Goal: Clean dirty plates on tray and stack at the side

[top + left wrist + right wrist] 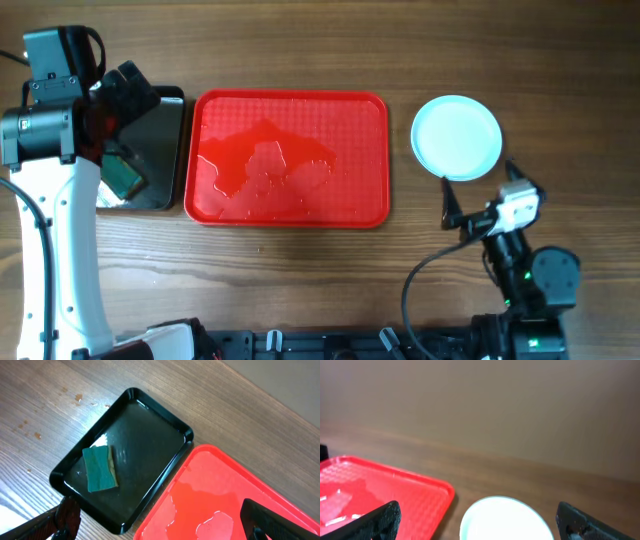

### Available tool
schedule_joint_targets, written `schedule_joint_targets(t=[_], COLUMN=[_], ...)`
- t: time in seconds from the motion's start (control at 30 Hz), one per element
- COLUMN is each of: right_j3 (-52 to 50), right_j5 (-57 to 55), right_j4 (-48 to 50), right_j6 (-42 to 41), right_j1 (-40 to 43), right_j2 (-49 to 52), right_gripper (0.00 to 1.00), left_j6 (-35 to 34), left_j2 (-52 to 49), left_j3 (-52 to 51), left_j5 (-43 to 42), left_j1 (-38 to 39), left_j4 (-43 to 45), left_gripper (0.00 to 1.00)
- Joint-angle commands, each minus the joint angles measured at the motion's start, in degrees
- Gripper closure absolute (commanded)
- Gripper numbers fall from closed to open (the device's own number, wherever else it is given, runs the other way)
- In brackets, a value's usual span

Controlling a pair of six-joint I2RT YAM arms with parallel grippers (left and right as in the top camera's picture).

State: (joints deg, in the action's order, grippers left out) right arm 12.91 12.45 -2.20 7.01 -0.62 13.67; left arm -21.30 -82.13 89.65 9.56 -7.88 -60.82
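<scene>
My left fingers [65,519] and right fingers [382,521] stand wide open, holding nothing. The plates [457,137] sit, apparently stacked, on the table [300,270] just right of the red tray [380,150], which holds only water. I'd back away high, without nudging that stack.

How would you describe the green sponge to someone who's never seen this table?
Find the large red rectangular plastic tray in the middle of the wooden table. Right beside its left short side sits a smaller glossy black rectangular tray, and the small green rectangular sponge lies flat inside it. It is the only green thing there, tan along one edge.
</scene>
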Motion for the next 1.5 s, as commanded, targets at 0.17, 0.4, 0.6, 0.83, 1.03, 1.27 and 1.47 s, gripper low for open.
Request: schedule_joint_targets(t=[0.17,0.4,0.6,0.83,1.03,1.27,1.47], right_j3=[-6.7,-12.7,-12.6,-12.6,-12.6,-12.6,-12.6], right_j5=[3.7,3.9,5.4,5.4,5.2,5.2,5.2], right_j4=[2.8,10.7,3.5,3.6,3.6,3.6,3.6], right_j6=[1.0,2.1,-3.2,-7.2,-7.2,-7.2,-7.2], right_j1=[0.2,0.2,0.2,0.2,0.2,0.2,0.2], right_j2=[-8.0,-11.4,-13.5,-12.9,-12.9,-12.9,-12.9], right_gripper=[0.00,0.00,0.01,0.00,0.00,0.00,0.00], left_j6=[-0.1,-0.1,-0.1,-0.1,-0.1,-0.1,-0.1], left_j2=[0.3,0.3,0.3,0.3,0.3,0.3,2.1], left_j3=[0.5,0.5,0.5,0.5,0.5,0.5,0.5], left_j5=[-0.1,-0.1,-0.1,-0.1,-0.1,-0.1,0.2], left_j1=[0.2,0.2,0.2,0.2,0.2,0.2,0.2], left_j4=[0.0,0.0,0.0,0.0,0.0,0.0,-0.5], left_gripper=[0.00,0.00,0.00,0.00,0.00,0.00,0.00])
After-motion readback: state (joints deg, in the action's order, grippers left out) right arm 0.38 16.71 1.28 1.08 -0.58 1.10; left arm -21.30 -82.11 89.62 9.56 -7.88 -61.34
